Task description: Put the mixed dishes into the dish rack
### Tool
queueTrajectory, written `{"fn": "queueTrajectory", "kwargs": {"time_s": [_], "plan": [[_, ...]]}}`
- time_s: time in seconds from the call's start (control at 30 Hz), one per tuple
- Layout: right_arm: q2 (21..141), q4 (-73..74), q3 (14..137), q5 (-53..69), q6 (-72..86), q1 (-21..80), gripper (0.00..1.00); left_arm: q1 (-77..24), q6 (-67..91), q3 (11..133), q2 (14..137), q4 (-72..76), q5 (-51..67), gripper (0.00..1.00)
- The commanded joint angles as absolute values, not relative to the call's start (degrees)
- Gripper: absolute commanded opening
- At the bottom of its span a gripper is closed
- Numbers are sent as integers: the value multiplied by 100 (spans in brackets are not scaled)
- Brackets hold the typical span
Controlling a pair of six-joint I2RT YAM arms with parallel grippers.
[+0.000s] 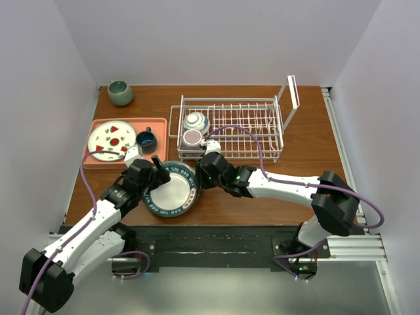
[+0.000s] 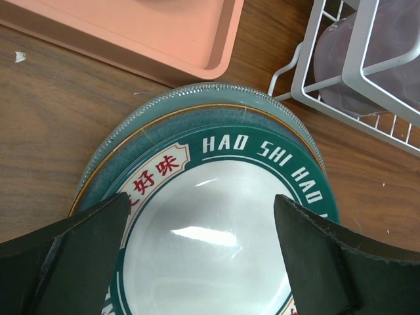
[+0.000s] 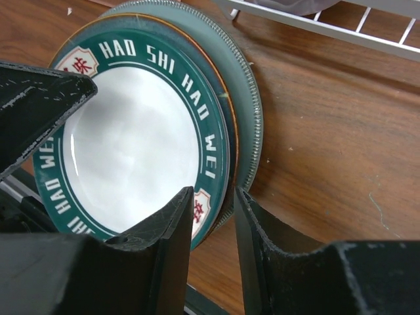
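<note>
The dish rack (image 1: 230, 128) is white wire. Inside it, at its left end, sit a bowl (image 1: 195, 121) with a blue pattern on white and a clear, pinkish mug (image 1: 191, 138). In front of the rack, the lettered plate (image 1: 172, 193) has a white centre and a dark teal rim carrying white letters and cream badges with red characters. The teal plate (image 2: 151, 128) beneath it is duller, with a thin orange-brown rim, and the plate under that has a pale beaded edge. Left of the rack, the tray (image 1: 161, 125) is salmon pink. On the tray are a white fruit plate (image 1: 113, 140) with red marks and a dark blue cup (image 1: 146, 139). Further left of the rack, at the back, the grey-green cup (image 1: 120, 92) is plain. The table (image 1: 308, 151) is brown wood grain.
</note>
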State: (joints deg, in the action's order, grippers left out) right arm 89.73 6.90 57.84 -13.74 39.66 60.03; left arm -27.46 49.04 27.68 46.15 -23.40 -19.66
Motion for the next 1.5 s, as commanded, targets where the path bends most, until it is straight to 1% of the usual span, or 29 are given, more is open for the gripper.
{"fn": "queueTrajectory", "kwargs": {"time_s": [0.0, 0.3, 0.67, 0.77, 1.0, 1.27, 1.47], "plan": [[9158, 704, 5985, -1381, 3911, 6012, 36, -2742, 5027, 2663, 4702, -2241, -2118, 97], [9571, 483, 6082, -1134, 3911, 6012, 35, -2742, 5027, 2602, 4746, -2145, -1987, 96], [9536, 492, 6065, -1151, 3946, 6012, 34, -2742, 4931, 2584, 4650, -2057, -1706, 96], [9536, 483, 6082, -1108, 3946, 6012, 32, -2751, 4782, 2549, 4614, -1873, -1460, 95], [9457, 484, 6056, -1108, 3973, 6020, 32, -2742, 4755, 2277, 4974, -1363, -844, 86], [9396, 440, 6021, -1020, 3999, 6021, 31, -2751, 4878, 1899, 5098, -836, -335, 80], [9431, 448, 6020, -976, 4017, 6021, 24, -2751, 4931, 1723, 5124, -651, -150, 77]]}}
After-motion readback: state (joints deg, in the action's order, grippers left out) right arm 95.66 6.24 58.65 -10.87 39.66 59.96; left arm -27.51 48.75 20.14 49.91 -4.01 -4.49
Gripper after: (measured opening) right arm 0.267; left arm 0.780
